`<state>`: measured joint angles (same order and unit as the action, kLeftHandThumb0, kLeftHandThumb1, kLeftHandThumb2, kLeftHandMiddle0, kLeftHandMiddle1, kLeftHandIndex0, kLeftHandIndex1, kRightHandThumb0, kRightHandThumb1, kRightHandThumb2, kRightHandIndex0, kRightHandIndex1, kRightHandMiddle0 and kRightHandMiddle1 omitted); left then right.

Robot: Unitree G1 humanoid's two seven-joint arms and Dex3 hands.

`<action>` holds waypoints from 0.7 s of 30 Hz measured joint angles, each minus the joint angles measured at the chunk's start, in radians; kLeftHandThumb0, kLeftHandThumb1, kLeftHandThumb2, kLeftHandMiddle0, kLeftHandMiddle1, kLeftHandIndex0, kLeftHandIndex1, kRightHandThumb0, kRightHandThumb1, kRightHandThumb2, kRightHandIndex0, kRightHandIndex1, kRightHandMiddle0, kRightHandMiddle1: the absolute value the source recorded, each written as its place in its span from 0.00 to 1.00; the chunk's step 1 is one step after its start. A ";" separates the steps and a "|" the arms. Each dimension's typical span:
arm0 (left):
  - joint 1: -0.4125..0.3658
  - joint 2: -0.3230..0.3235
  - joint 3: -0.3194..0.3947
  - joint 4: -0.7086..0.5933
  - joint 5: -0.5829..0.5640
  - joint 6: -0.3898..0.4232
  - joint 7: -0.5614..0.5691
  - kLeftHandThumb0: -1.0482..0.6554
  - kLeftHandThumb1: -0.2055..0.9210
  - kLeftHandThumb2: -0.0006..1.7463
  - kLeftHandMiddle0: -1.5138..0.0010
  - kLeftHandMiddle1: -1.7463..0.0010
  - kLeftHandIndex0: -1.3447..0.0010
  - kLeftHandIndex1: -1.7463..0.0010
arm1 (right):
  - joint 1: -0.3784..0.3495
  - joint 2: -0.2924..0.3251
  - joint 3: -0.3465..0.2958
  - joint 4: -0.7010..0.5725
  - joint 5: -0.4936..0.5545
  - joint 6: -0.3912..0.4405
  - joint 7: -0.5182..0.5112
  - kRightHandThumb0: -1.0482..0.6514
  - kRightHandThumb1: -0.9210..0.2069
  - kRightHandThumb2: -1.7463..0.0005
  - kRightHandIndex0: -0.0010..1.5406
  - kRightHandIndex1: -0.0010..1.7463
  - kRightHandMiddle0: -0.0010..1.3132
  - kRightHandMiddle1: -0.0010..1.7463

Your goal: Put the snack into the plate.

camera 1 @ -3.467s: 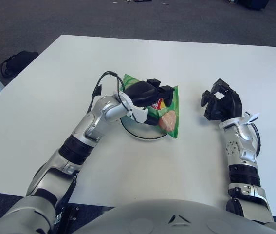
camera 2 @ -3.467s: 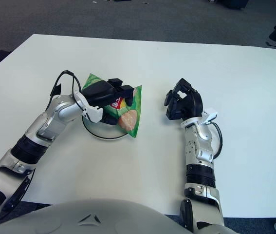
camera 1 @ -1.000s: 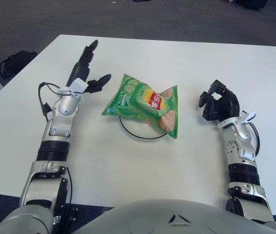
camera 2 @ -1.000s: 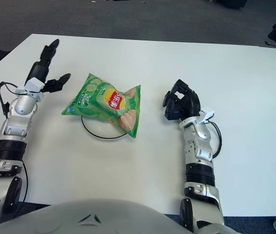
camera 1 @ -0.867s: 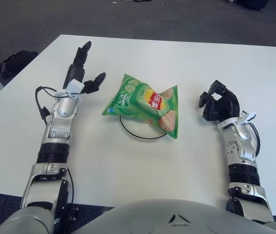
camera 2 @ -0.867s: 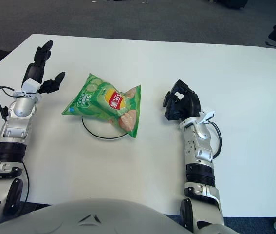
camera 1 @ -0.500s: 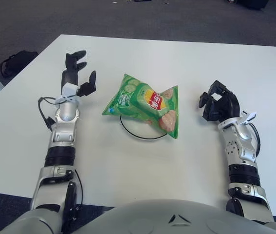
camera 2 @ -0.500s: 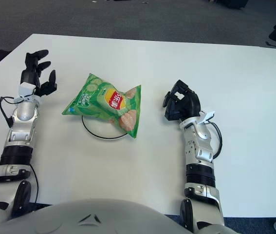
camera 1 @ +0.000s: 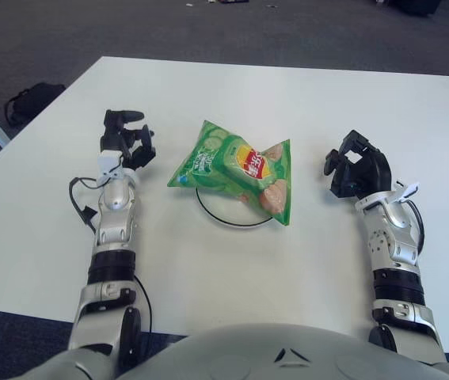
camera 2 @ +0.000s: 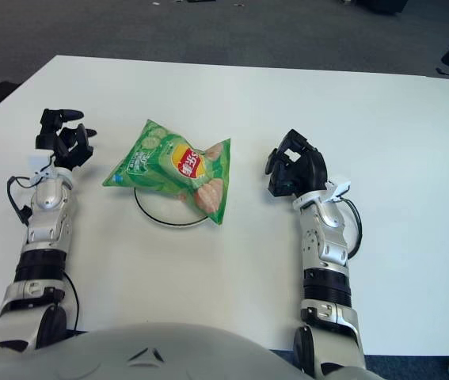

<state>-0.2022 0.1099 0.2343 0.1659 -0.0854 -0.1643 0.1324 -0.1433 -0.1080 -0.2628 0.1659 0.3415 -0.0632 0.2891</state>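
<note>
A: So, what takes up most of the view?

B: The white table [camera 1: 232, 95], which fills nearly everything. Dark carpet floor [camera 1: 42, 32] runs round its far and left edges, and a black bag [camera 1: 28, 99] lies on that floor, off the table's left corner.

A: And the robot itself?

B: Its grey torso curves along the bottom edge, and both forearms reach forward over the tabletop. The left hand [camera 1: 126, 144] shows to the left of the snack, apart from it and gripping nothing; its dark fingers are loosely bent, not clenched. A black cable loops beside that wrist.

A: The other side?

B: The right hand [camera 1: 357, 168] shows to the right of the snack, well clear of it. Its fingers are curled in on themselves around nothing.

A: Where is the snack?

B: The green snack bag [camera 1: 238, 170] sits in the middle of the table, between the two hands. It lies on the plate [camera 1: 222, 218], covering the far part of it, with its left corner and right edge jutting out past the rim. No hand touches it.

A: How much of the plate can you see?

B: Only the thin dark rim, as an arc on the near side below the bag; the inside looks as white as the table.
</note>
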 measured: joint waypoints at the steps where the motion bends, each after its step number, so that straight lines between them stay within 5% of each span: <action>1: 0.011 -0.003 0.001 -0.019 -0.013 0.009 -0.006 0.35 0.55 0.68 0.32 0.00 0.60 0.00 | 0.003 0.000 0.000 -0.004 0.000 0.002 -0.001 0.61 0.88 0.00 0.58 0.98 0.53 1.00; 21: 0.076 -0.012 -0.041 -0.092 -0.064 0.040 -0.097 0.32 0.41 0.80 0.16 0.00 0.51 0.00 | 0.011 0.000 0.002 -0.030 0.000 0.015 -0.005 0.61 0.89 0.00 0.58 0.97 0.54 1.00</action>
<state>-0.1265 0.0980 0.1931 0.0737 -0.1498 -0.1243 0.0350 -0.1326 -0.1079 -0.2610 0.1357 0.3418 -0.0485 0.2842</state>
